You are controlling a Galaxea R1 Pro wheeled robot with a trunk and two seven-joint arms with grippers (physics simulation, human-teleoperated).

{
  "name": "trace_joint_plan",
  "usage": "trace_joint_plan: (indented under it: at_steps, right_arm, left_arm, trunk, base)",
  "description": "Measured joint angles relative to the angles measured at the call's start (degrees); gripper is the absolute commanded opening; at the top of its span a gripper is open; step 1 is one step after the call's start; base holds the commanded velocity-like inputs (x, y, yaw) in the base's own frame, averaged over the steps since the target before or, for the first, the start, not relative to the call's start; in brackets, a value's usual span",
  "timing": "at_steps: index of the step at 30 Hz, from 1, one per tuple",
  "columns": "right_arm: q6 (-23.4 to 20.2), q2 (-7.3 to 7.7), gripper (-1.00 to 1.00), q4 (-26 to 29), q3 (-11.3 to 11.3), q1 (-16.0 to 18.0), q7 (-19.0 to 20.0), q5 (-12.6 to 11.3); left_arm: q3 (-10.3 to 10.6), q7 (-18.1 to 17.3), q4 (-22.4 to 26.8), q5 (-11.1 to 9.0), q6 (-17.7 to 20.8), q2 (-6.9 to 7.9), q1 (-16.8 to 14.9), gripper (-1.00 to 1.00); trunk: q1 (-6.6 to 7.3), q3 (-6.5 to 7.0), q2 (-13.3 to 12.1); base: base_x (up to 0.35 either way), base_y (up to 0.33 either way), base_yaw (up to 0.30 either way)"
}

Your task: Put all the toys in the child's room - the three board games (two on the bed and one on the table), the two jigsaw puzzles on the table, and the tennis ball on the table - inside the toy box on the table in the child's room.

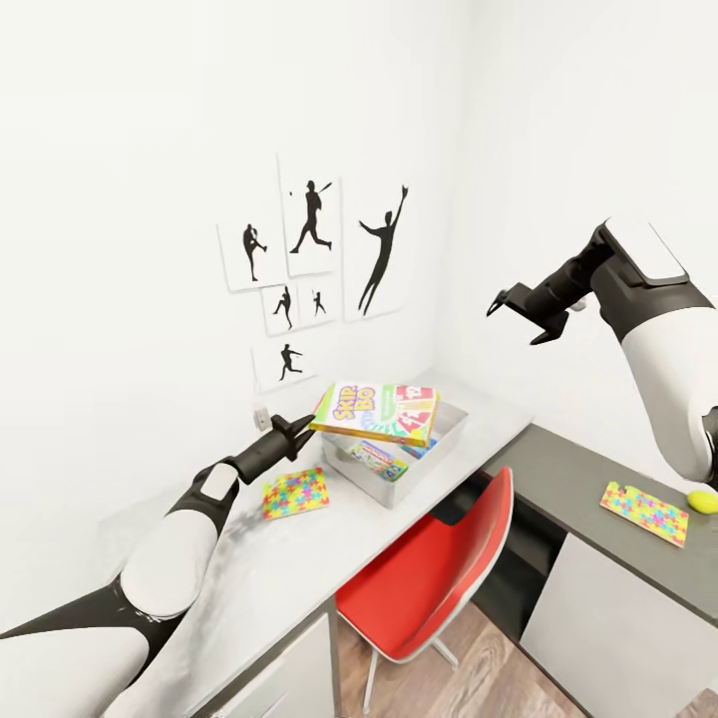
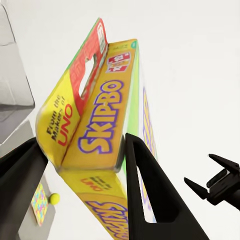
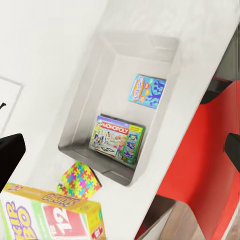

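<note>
Skip-Bo box [image 1: 377, 412] clamped at one end between fingers of left gripper [image 1: 302, 429], held level above grey tray [image 1: 451, 423] on pale desk [image 1: 299, 558]. Tray contents: Monopoly box [image 3: 118, 139], small blue game box [image 3: 146, 91], both lying flat. One jigsaw square [image 1: 295, 493] flat on desk just beside tray. Second jigsaw square [image 1: 644, 513] on lower dark desk section, tennis ball [image 1: 703, 501] near it. Right gripper [image 1: 521, 315] raised well above desk, jaws spread wide, empty. Red chair [image 1: 439, 568] at desk corner.
</note>
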State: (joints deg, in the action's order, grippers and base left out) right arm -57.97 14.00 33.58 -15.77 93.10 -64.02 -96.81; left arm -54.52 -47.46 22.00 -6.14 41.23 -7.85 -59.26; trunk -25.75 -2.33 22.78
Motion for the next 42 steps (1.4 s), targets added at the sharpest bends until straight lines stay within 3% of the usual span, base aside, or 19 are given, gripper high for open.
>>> trace_joint_plan:
  at_steps: [12, 18, 21, 28, 33, 42]
  right_arm:
    - [0.4, -0.13, 1.00, 0.0, -0.1, -0.1, 0.1, 0.0]
    - [0.5, -0.12, 1.00, 0.0, -0.3, -0.1, 0.1, 0.0]
    - [0.5, -0.12, 1.00, 0.0, -0.5, -0.1, 0.1, 0.0]
    - [0.6, -0.13, 1.00, 0.0, -0.5, -0.2, 0.1, 0.0]
    - [1.2, -0.13, 1.00, 0.0, -0.7, -0.2, 0.1, 0.0]
    - [1.4, 0.04, 1.00, 0.0, -0.7, -0.4, 0.1, 0.0]
  left_arm:
    - [-0.1, 0.7, 0.0, -0.2, -1.6, -0.17, 0.0, -1.00]
    - [-4.0, 2.0, 0.0, -0.2, -4.7, -0.34, 0.0, -1.00]
    - [-5.1, 5.9, -0.1, 0.0, -5.8, -0.49, 0.0, -1.00]
    - [-5.3, 10.5, -0.3, -4.6, -9.5, -1.19, 0.0, -1.00]
    - [-5.1, 14.4, -0.4, -5.6, -10.8, -1.53, 0.0, -1.00]
    - [-5.0, 15.2, -0.5, -5.8, -12.7, -2.08, -0.1, -1.00]
  trunk:
    - [-0.01, 0.00, 0.0]
    - [0.00, 0.00, 0.0]
    - [0.00, 0.00, 0.0]
    - [0.00, 0.00, 0.0]
    - [0.01, 0.00, 0.0]
    - [0.01, 0.00, 0.0]
  base:
    - [-0.065, -0.104, 0.000]
    - [-0.029, -0.032, 0.040]
    - [-0.051, -0.004, 0.235]
    - [-0.046, -0.001, 0.279]
    - [-0.004, -0.029, 0.289]
    - [0.004, -0.117, 0.290]
